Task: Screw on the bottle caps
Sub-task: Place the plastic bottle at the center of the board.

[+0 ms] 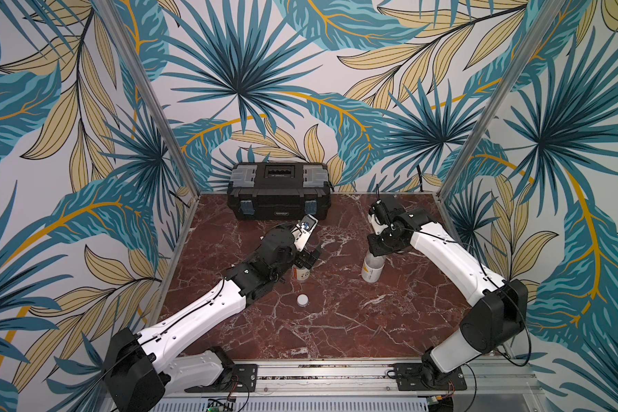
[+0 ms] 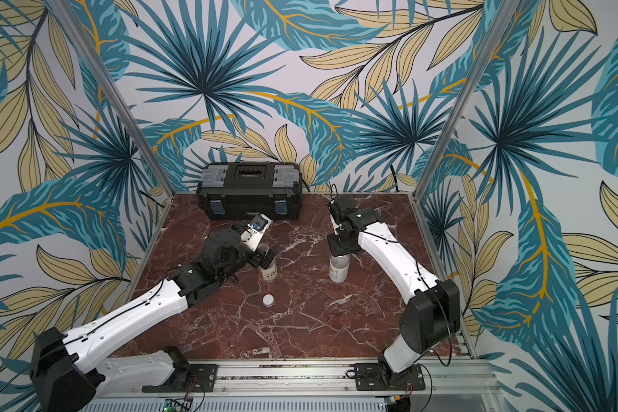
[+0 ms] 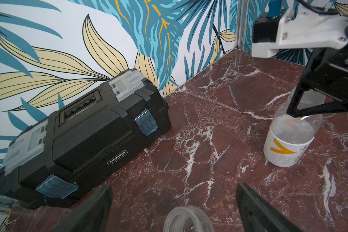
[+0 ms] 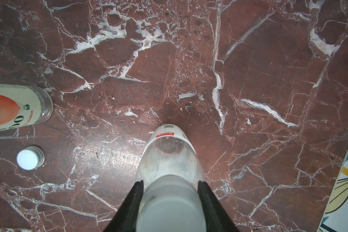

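left gripper [image 3: 174,186]: wide open. one black finger sits on each side of the bare bottle neck at the bottom edge of the left wrist view, with a clear gap on both sides.
orange bottle [image 2: 268,273]: upright and uncapped, near the centre of both top views, its mouth between the left fingers. an orange-red fruit shows on its white label at the left edge of the right wrist view.
right gripper [image 4: 170,182]: pointing straight down with its fingers closed tight on the second cap.
second cap [image 4: 171,213]: white, sitting on top of the yellow bottle and pinched from both sides, at the bottom centre of the right wrist view. how far it is threaded on, i cannot tell.
yellow bottle [image 3: 285,144]: upright, right of centre in both top views, directly under the right gripper. it has a white label with a yellow mark.
loose cap [image 1: 303,300]: white, flat on the table, lower centre, below the orange bottle and apart from it. neither gripper touches it.
table [image 1: 336,321]: red marble with white veins.
toolbox [image 1: 279,191]: black, lid shut, against the back wall, upper centre.
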{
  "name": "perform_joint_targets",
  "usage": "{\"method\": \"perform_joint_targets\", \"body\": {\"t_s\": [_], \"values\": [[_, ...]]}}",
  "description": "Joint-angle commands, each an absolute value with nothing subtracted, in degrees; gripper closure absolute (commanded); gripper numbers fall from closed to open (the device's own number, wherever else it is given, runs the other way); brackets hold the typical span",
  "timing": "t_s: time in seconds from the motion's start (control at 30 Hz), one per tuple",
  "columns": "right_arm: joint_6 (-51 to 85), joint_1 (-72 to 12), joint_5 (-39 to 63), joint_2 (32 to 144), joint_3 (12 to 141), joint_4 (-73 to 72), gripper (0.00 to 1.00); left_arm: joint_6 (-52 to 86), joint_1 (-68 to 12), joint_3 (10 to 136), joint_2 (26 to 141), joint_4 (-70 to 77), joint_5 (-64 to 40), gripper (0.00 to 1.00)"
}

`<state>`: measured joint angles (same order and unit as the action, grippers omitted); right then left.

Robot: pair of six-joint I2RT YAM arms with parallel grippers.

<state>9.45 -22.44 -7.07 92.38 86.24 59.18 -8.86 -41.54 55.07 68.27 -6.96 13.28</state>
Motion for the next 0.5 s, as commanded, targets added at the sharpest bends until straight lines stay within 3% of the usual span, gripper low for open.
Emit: {"method": "perform_joint_targets", "body": {"t_s": [0.0,0.27,0.47], "values": [[11.14,-22.01,-7.29,93.86,84.23,61.43,0.70,-7.82,-41.26,57.74,68.28,-8.18,13.71,0.00],[12.67,-21.24,-7.44,92.24,83.66,62.55,0.50,-7.33,-41.25,57.74,68.25,-8.74,14.15,0.00],[13.35,-21.05,-6.88,91.32,83.69,63.07,0.42,-7.32,-41.26,57.95,68.46,-8.98,14.14,0.00]]}}
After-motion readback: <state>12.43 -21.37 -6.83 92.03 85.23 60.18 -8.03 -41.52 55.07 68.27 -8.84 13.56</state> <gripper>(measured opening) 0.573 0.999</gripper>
